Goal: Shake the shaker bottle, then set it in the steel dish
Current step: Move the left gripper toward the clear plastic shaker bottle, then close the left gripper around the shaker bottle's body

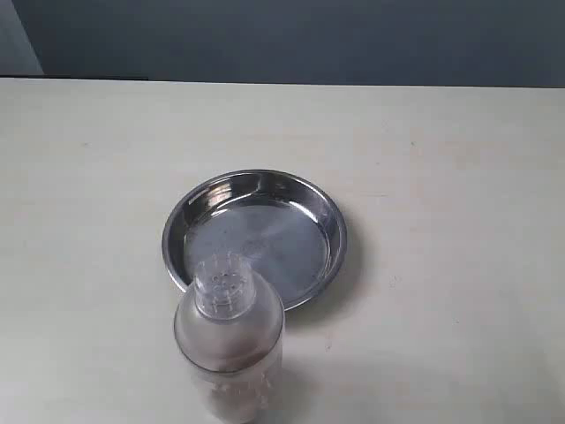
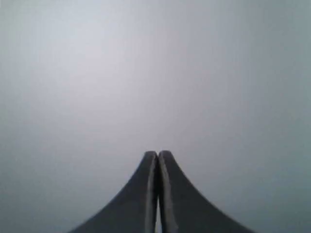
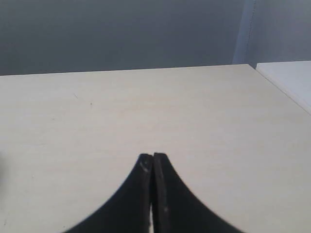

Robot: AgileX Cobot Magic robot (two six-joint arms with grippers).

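Note:
The shaker bottle (image 1: 229, 340), frosted clear plastic with a perforated cap, stands upright on the table at the front, just in front of the steel dish (image 1: 328, 221). Its cap overlaps the dish's near rim in the exterior view. The round shiny dish lies empty at the table's middle. Neither arm shows in the exterior view. My left gripper (image 2: 158, 154) is shut, facing only a blank grey surface. My right gripper (image 3: 152, 156) is shut over bare table, holding nothing; bottle and dish are out of both wrist views.
The pale wooden table (image 1: 459, 177) runs back to a dark grey wall (image 1: 291, 40). In the right wrist view the table's far edge (image 3: 146, 70) and a white surface (image 3: 289, 80) beyond its corner show.

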